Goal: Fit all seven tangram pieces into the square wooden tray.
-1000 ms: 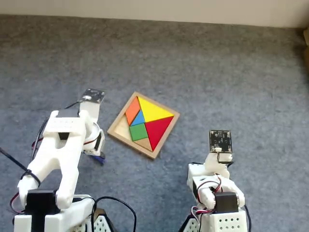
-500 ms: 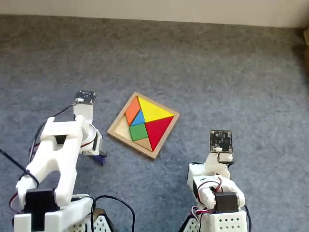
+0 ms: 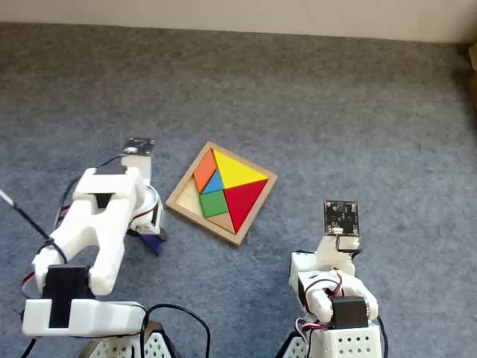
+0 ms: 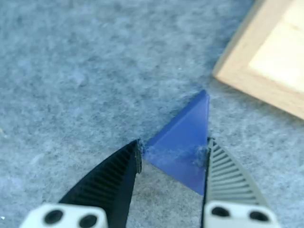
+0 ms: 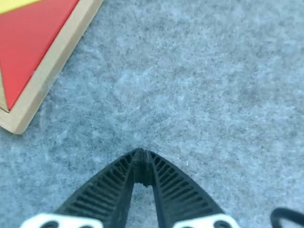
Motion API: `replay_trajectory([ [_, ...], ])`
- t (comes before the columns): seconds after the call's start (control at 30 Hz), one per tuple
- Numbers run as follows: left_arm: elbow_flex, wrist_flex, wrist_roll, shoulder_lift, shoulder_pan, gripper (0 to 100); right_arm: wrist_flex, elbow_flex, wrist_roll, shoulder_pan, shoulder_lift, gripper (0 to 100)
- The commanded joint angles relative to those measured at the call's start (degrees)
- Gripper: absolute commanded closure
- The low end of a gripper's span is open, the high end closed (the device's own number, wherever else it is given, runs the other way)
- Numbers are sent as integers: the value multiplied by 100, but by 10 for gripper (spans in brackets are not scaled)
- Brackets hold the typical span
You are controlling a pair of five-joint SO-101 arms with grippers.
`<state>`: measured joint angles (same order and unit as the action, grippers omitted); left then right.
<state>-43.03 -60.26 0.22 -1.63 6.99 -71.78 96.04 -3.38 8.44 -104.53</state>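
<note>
The square wooden tray (image 3: 256, 205) lies tilted at mid-table and holds orange (image 3: 204, 172), yellow (image 3: 235, 171), red (image 3: 243, 201), green (image 3: 214, 203) and small light-blue (image 3: 214, 183) pieces. Bare wood shows along its near-left side. A dark blue triangle (image 4: 183, 147) lies flat on the carpet just off the tray's corner (image 4: 247, 80). My left gripper (image 4: 173, 147) straddles it, with both fingers touching its sides. My right gripper (image 5: 141, 159) is shut on nothing, low over the carpet near the tray's right edge (image 5: 52, 66).
Grey carpet covers the whole table. The left arm (image 3: 97, 224) stands left of the tray and the right arm (image 3: 332, 287) sits folded near the front right. A pale wall edge runs along the far side.
The left arm's wrist swung slightly left, then back toward the tray, and settled over the dark blue triangle. The triangle and the right arm stayed where they were.
</note>
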Motion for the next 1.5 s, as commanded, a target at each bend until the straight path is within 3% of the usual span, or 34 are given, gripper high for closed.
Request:
replay_trajectory([
  [0.0,207,18,-299,48,-242,890,-31,593,53,-57,-101,991],
  [0.23,242,-255,-343,-171,-259,908,-31,593,53,-57,-101,991],
  [0.7,-242,-360,-290,-2422,-268,927,-31,593,53,-57,-101,991],
  [0.77,-224,-352,18,-2492,-295,927,-31,593,53,-57,-101,991],
  [1.03,-145,352,888,-2088,-1138,928,-31,593,53,-57,-101,991],
  [1.47,1024,756,1196,-268,-1244,929,-31,593,53,-57,-101,991],
])
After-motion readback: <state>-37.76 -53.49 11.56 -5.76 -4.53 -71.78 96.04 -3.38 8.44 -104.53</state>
